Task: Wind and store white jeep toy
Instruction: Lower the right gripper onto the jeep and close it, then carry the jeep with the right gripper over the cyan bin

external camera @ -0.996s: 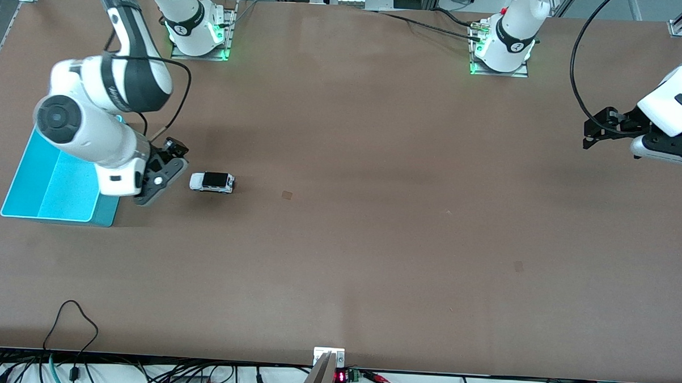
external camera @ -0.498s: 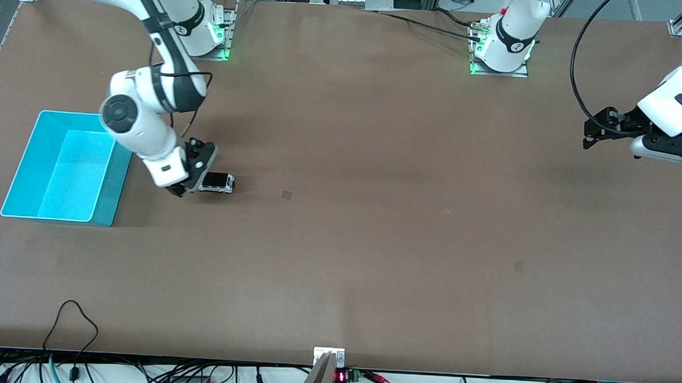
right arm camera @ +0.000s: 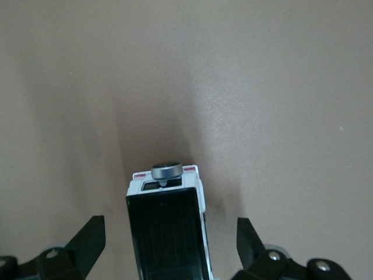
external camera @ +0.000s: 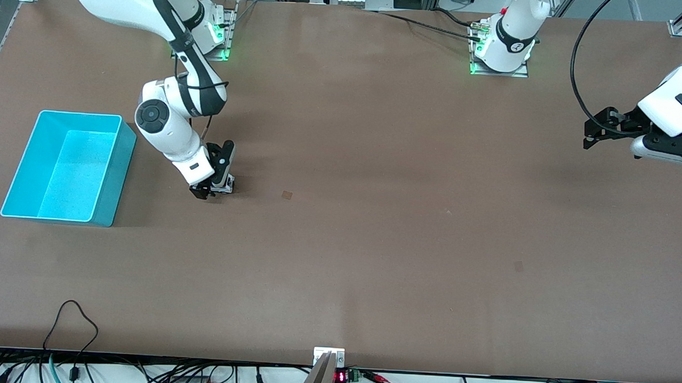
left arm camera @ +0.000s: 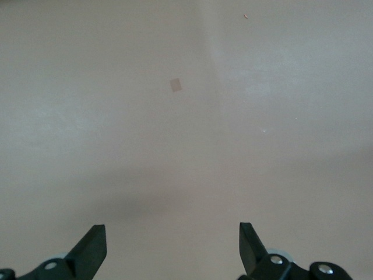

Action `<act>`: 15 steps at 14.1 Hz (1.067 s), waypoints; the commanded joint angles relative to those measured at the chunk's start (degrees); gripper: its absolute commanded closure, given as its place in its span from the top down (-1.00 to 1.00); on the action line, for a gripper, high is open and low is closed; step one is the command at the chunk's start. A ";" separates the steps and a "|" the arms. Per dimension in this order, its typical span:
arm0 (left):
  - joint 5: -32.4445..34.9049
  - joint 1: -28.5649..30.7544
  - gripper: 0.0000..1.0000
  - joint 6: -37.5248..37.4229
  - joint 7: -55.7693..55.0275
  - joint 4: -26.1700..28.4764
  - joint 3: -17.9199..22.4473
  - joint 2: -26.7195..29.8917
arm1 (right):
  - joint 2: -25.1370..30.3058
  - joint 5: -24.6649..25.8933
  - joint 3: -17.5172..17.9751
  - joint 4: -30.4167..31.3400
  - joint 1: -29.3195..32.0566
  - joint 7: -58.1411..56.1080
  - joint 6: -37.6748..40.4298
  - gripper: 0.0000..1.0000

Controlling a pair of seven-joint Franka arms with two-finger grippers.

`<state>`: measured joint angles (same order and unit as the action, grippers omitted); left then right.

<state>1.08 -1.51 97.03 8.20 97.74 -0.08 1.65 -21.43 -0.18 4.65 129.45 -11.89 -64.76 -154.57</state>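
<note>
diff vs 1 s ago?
The right gripper swung from over the cyan bin's edge toward the left arm's end and came down over the white jeep toy, open fingers straddling it, nothing gripped yet. Jeep, bin and the waiting left gripper, open, stayed put.

Bright, even overhead light casts soft shadows on the table; wrist views look slightly hazy.

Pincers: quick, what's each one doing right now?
Right pincer: open, straddling the white jeep toy, not gripping.
Left pincer: open, holding nothing, waiting.
</note>
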 commanded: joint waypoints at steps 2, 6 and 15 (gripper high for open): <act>-0.81 0.63 1.00 -0.61 0.76 -0.27 -0.09 0.46 | -0.63 -0.70 0.09 0.62 0.37 -2.74 -2.49 0.92; -0.81 0.54 1.00 -0.61 0.59 -0.36 -0.18 0.46 | -0.10 -0.70 0.09 0.62 0.37 -6.17 -2.58 -1.00; -0.81 0.19 1.00 -0.61 0.50 -1.06 -0.27 0.46 | 5.26 -1.14 -0.70 -7.18 4.66 5.24 13.20 -1.00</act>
<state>1.08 -1.49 97.03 8.20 97.30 -0.14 1.71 -17.62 -0.38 3.66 125.42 -10.43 -61.53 -147.17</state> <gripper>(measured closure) 0.000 0.489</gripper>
